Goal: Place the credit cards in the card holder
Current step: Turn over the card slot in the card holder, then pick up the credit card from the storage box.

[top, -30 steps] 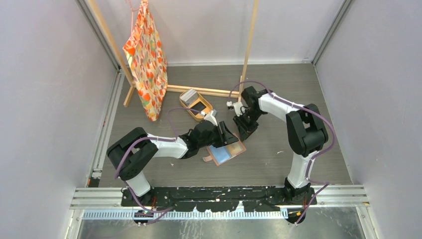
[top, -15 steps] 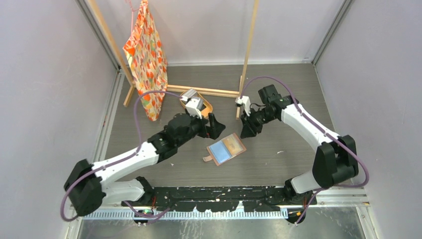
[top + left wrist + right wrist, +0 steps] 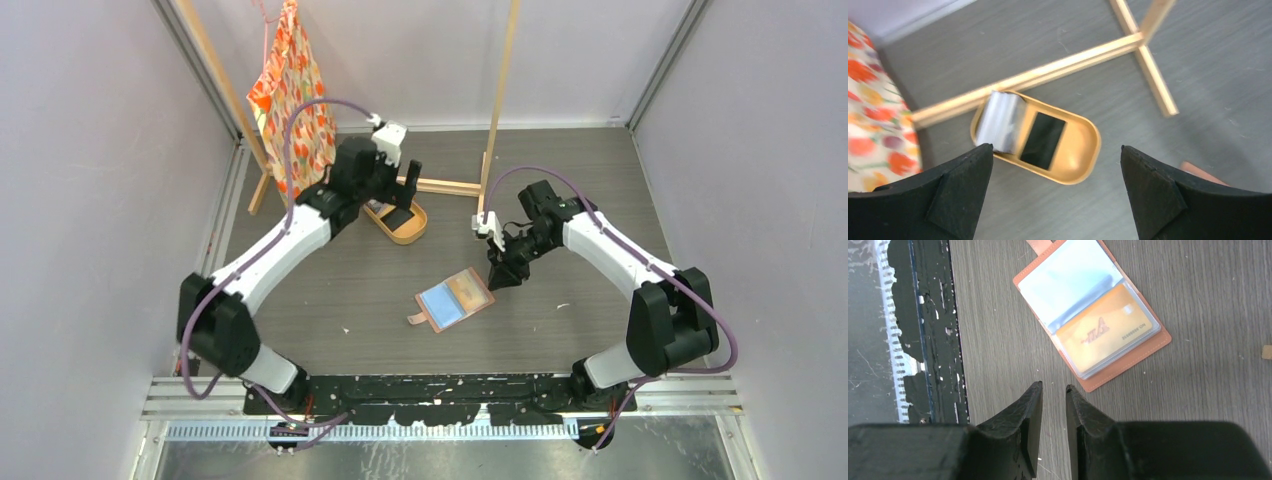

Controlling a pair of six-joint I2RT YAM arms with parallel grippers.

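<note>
The card holder [image 3: 455, 301] lies open on the grey table; in the right wrist view its pockets [image 3: 1093, 315] show a pale blue card [image 3: 1070, 282] and an orange card [image 3: 1105, 332]. My right gripper [image 3: 1053, 385] hovers just off its right corner [image 3: 502, 272], jaws a narrow gap apart with nothing between them. My left gripper [image 3: 1057, 147] is wide open and empty above the oval tan tray [image 3: 1083, 150], reaching over it [image 3: 405, 188]. A silver stack of credit cards [image 3: 1000, 122] and a black card [image 3: 1043, 140] lie in that tray.
A wooden rack's base bar [image 3: 1048, 75] and post [image 3: 500, 100] stand just behind the tray, with an orange patterned bag [image 3: 290, 100] hanging at its left. The tan end of the rack's foot lies behind the holder. The black base rail [image 3: 928, 340] runs along the near edge.
My left arm swung away from the card holder back to the tray, its jaws opening wide. My right gripper drew back and rose, ending beside the holder's right corner.
</note>
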